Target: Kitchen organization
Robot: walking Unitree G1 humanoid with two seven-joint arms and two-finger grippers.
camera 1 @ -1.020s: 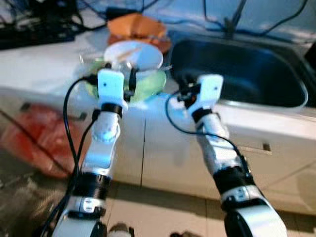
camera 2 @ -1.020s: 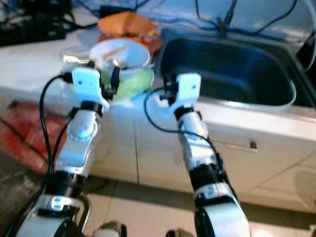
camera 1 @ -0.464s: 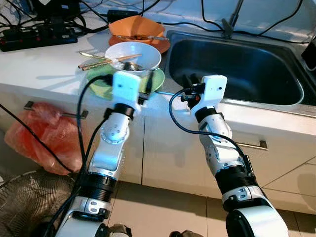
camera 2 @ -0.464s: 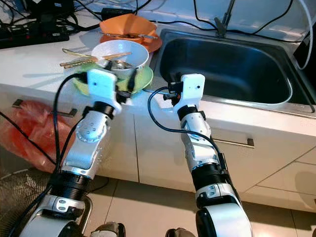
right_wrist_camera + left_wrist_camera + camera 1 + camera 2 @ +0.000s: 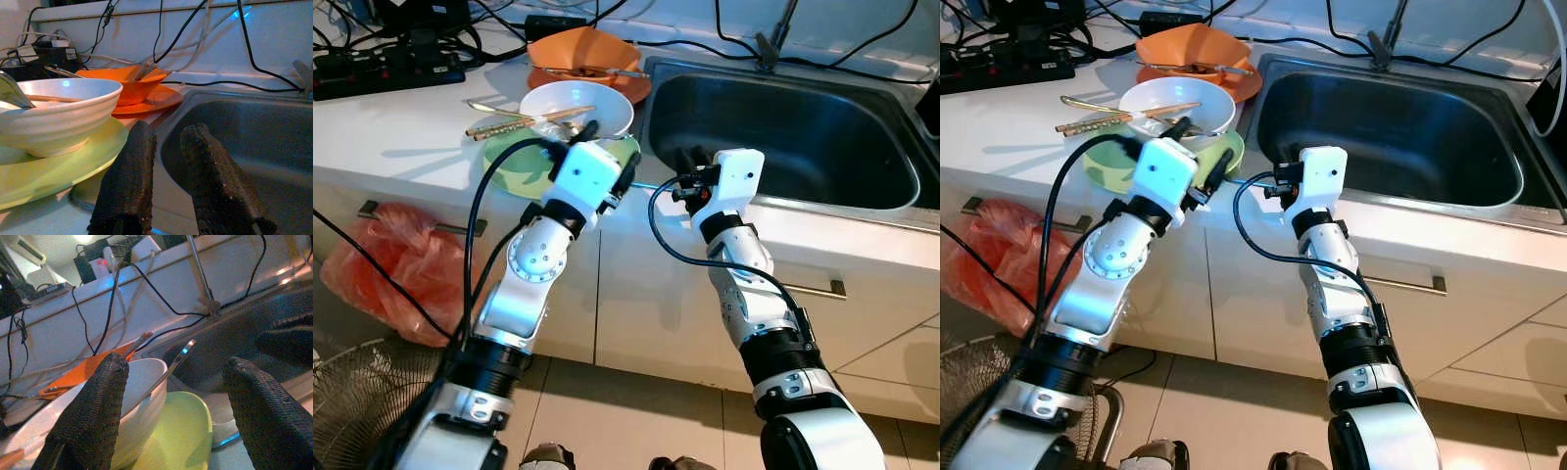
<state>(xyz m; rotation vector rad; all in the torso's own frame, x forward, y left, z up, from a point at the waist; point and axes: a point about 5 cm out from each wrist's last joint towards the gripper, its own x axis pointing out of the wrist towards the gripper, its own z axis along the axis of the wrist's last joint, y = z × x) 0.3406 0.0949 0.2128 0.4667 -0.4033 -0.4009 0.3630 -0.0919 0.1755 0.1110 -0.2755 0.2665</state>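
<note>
A white bowl [image 5: 578,106] stands on a green plate [image 5: 509,157] near the counter's front edge, with chopsticks [image 5: 509,122] across its rim and a spoon [image 5: 171,364] leaning inside. My left gripper [image 5: 607,149] is open at the bowl's near right side. One finger is by the bowl's rim and the other over the plate's edge, holding nothing. My right gripper [image 5: 693,159] hovers at the sink's front left corner, fingers close together and empty. Behind the white bowl, an orange bowl [image 5: 582,49] sits on an orange plate [image 5: 626,90].
The steel sink [image 5: 783,137] lies to the right with a faucet [image 5: 769,44] behind it. Cables and a power strip [image 5: 382,73] run along the back of the counter. A red plastic bag [image 5: 391,274] hangs on the cabinet front, above a fan [image 5: 362,411] on the floor.
My left wrist has rolled and reached forward, so its fingers now stand beside the white bowl. The right arm has moved a little. The view sharpened after shifting.
</note>
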